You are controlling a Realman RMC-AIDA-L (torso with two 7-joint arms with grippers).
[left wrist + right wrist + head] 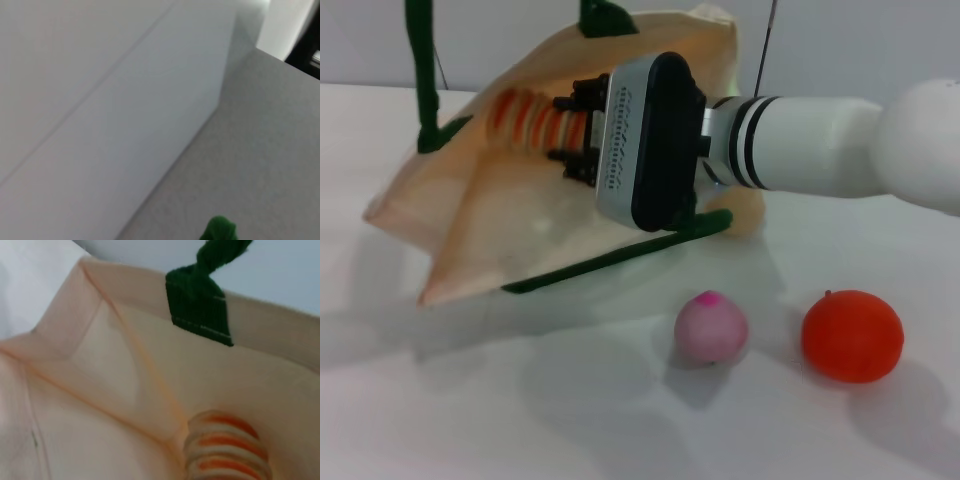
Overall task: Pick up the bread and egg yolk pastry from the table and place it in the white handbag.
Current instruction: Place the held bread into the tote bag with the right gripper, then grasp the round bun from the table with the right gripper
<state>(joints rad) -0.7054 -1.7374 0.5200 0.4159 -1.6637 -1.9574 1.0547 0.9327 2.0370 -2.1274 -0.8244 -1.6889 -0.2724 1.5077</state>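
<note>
The white handbag (520, 230) lies on its side at the table's back left, its mouth facing right and one dark green strap held up by my left gripper. My right gripper (560, 128) reaches into that mouth, letting go of the bread (525, 118), whose orange and cream stripes show inside the bag. The right wrist view looks into the bag, with the bread (226, 447) against the cloth and a green strap (200, 300) above it. A pale rounded shape (752, 212) under my right arm may be the egg yolk pastry; I cannot tell it from bag cloth. The left gripper is out of view.
A pink ball with a magenta tip (711, 326) and a round orange ball (852, 335) sit on the white table in front of the bag. One green strap (420, 60) rises out of the frame at the left. The left wrist view shows a wall and a strap tip (218, 230).
</note>
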